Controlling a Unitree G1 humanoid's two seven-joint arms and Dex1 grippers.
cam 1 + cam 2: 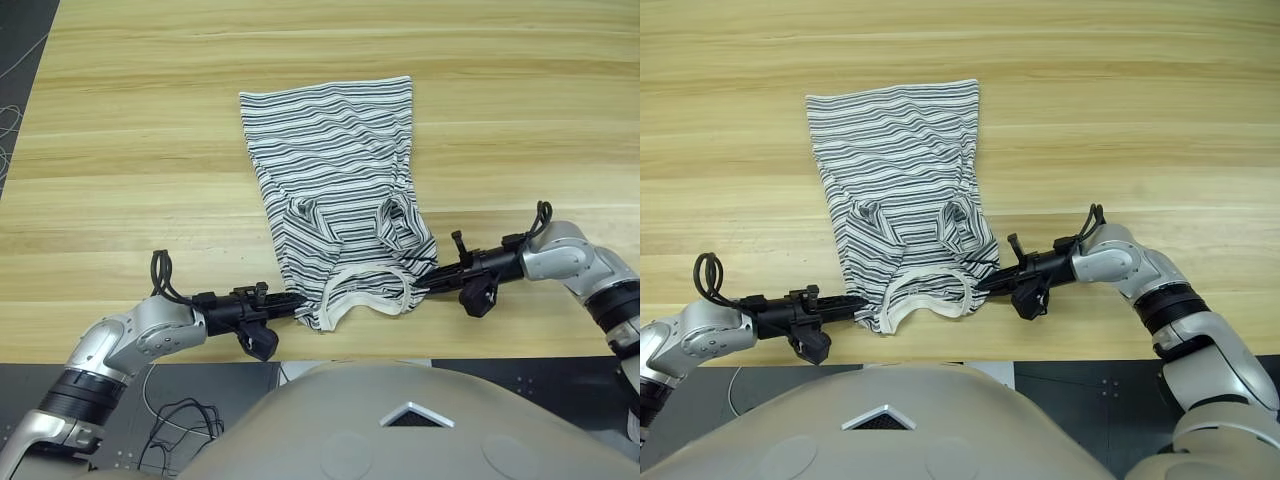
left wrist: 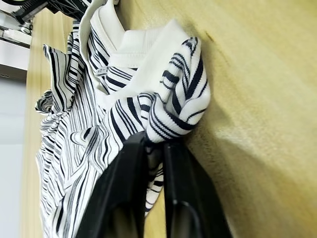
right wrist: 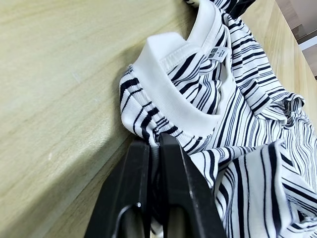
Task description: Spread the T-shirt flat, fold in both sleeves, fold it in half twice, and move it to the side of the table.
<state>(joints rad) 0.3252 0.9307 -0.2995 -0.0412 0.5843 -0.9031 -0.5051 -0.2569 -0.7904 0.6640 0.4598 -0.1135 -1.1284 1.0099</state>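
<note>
The light wooden bench (image 1: 520, 120) is seen in full width from the head camera. The black-and-white striped T-shirt (image 1: 340, 170) is laid along its middle, with the straight hem (image 1: 325, 92) at the far end and the white ribbed collar (image 1: 365, 292) at the near end, close to the bench's front edge. The sleeves (image 1: 398, 215) are seen turned inward and bunched on top of the body, so that the garment is narrowed into a long strip, tilted slightly with its hem toward the robot's left.

From the eye views, the left claw (image 1: 300, 304) is placed at the left shoulder corner beside the collar and the right claw (image 1: 419, 284) at the right shoulder corner, both low over the bench and pointed toward each other. How the cloth is held is made plain by the wrist views: the dark fingers (image 2: 126, 193) of the left claw are pressed together on a rolled fold of striped fabric and collar rib, and those of the right claw are likewise clamped on the fabric just under the collar band, with the bench surface right beside them.

A small white neck tag (image 3: 218, 50) with dark print is seen inside the collar in the right wrist view; the print cannot be made out.
</note>
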